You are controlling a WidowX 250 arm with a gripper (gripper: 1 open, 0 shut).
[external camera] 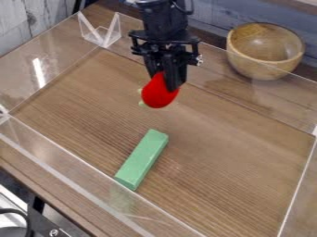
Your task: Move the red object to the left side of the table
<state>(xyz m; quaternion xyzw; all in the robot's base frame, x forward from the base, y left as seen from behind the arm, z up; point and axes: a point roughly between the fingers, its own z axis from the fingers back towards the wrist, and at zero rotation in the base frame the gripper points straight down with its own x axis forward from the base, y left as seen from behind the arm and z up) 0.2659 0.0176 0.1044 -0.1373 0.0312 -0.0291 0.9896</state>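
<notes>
Pictured above the middle of the scene: black robot hand, pointed steeply downward, fingers pressed together on the small round bright-red strawberry-like toy. Held clear of the brown wood-grain counter, the red toy hangs at the fingertips, bulging out below and to the viewer's left of them, over the far-centre part of the board. Seen rising from the hand toward the top edge, the dark arm with its cabling.

Lying flat on the counter below the hand and nearer the camera, well apart from the toy: a light-green rectangular block, set on a diagonal, its far end pointing roughly toward the hand.

Bordering the counter on all sides, low clear acrylic walls, catching reflections along the near and left edges. Standing at the back left corner, a clear folded acrylic piece. Set beyond the right rear wall, outside the enclosure, a round wooden bowl, upright and open to the camera. Visible behind everything, a grey plank backdrop.
</notes>
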